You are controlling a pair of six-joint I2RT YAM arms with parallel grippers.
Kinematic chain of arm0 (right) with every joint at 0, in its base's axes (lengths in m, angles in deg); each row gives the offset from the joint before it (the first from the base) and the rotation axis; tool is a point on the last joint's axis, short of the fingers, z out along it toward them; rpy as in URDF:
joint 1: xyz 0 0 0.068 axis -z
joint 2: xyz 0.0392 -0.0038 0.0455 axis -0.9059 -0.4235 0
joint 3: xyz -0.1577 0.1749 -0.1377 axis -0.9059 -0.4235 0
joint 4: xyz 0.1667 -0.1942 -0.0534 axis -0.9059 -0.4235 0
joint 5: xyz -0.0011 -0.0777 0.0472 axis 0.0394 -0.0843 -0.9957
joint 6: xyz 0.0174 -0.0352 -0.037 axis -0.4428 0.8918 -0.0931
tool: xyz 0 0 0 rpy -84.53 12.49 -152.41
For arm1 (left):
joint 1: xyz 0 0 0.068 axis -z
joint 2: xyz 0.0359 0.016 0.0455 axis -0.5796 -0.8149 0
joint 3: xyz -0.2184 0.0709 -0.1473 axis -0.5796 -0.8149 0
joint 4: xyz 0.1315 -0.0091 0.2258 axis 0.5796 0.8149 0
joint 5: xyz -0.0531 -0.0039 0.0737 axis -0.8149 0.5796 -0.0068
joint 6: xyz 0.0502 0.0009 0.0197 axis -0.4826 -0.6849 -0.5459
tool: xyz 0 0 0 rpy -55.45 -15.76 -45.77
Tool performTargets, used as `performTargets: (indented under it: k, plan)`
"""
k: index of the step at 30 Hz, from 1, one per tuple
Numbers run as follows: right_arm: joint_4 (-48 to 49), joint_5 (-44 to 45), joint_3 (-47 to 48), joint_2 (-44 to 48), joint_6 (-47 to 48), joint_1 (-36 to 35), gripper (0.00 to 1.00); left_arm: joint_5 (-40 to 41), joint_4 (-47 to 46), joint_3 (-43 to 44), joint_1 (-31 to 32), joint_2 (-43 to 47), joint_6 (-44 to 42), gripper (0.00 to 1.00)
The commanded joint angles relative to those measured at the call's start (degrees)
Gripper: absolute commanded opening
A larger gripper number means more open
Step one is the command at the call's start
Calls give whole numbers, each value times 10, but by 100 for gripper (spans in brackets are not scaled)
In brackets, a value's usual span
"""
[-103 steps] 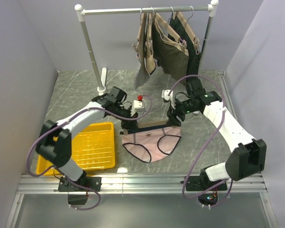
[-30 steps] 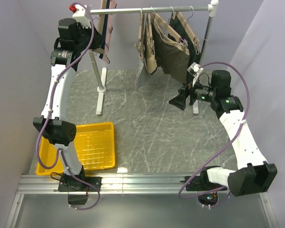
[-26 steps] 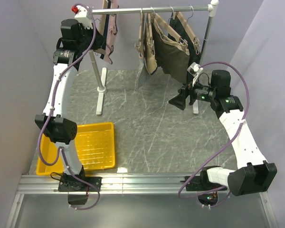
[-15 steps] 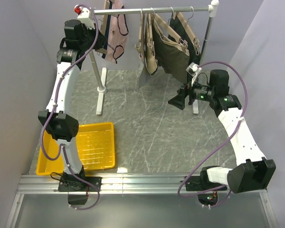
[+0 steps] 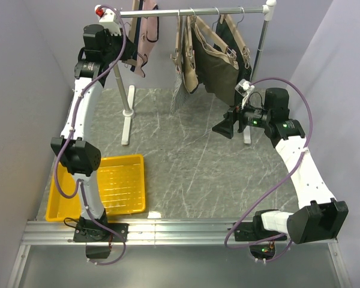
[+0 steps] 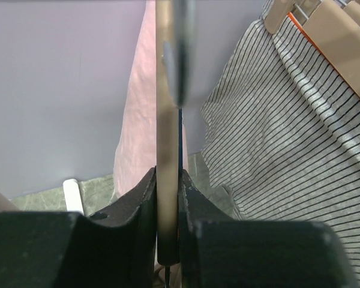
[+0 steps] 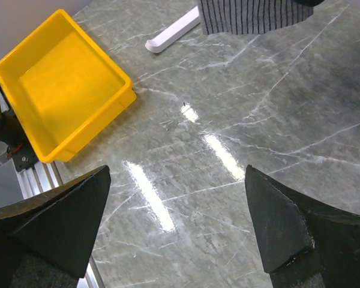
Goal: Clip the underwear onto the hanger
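Observation:
The pale pink underwear [image 5: 146,37] hangs clipped to the tan hanger [image 5: 134,24] at the left end of the rail [image 5: 186,11]. My left gripper [image 5: 127,53] is raised high and shut on the hanger bar [image 6: 166,156]; the pink underwear [image 6: 135,132] shows behind the bar in the left wrist view. My right gripper [image 5: 223,128] is open and empty, held above the floor at the right, apart from the rail garments; its fingertips [image 7: 276,222] frame bare marbled floor.
Tan hangers with dark olive and black garments [image 5: 216,57] and a striped grey garment [image 5: 180,96] hang on the rail; the striped one also shows in the left wrist view [image 6: 276,120]. A yellow tray [image 5: 117,183] sits front left, also in the right wrist view [image 7: 60,84]. The rack's white feet [image 5: 127,123] rest on the floor.
3.4 s ago the left gripper held the hanger and underwear above the floor, the right one already partly open. Since then the left arm lifted them to the rail; in the last second they shifted slightly right. The right gripper opened fully.

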Motion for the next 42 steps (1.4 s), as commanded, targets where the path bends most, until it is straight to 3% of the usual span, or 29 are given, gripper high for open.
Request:
performTargets:
  k: [1, 3, 7, 12, 13, 18, 32, 38, 42]
  plan:
    - [8, -9, 18, 1, -6, 2, 100, -9, -18, -16, 2, 19, 14, 21]
    - [8, -9, 17, 3, -6, 2, 100, -19, -16, -26, 2, 28, 15, 24]
    - [-2, -8, 15, 13, 0, 2, 100, -25, -19, -33, 2, 46, 11, 45]
    - [-13, 0, 9, 31, 7, 2, 100, -28, -34, -51, 2, 83, 14, 61]
    - [-13, 1, 6, 37, 6, 2, 100, -31, -38, -60, 2, 89, 18, 70]
    - [-20, 6, 1, 48, 7, 2, 100, -30, -41, -81, 2, 133, 20, 86]
    - [-14, 34, -53, 91, 16, 2, 100, 10, -30, -171, 1, 256, 1, 99]
    - [-34, 75, -67, 126, 18, 2, 100, -21, 38, -197, -62, 300, 27, 99]
    - [-54, 109, -82, 143, 6, 3, 100, -70, 107, -231, -98, 333, -5, 99]
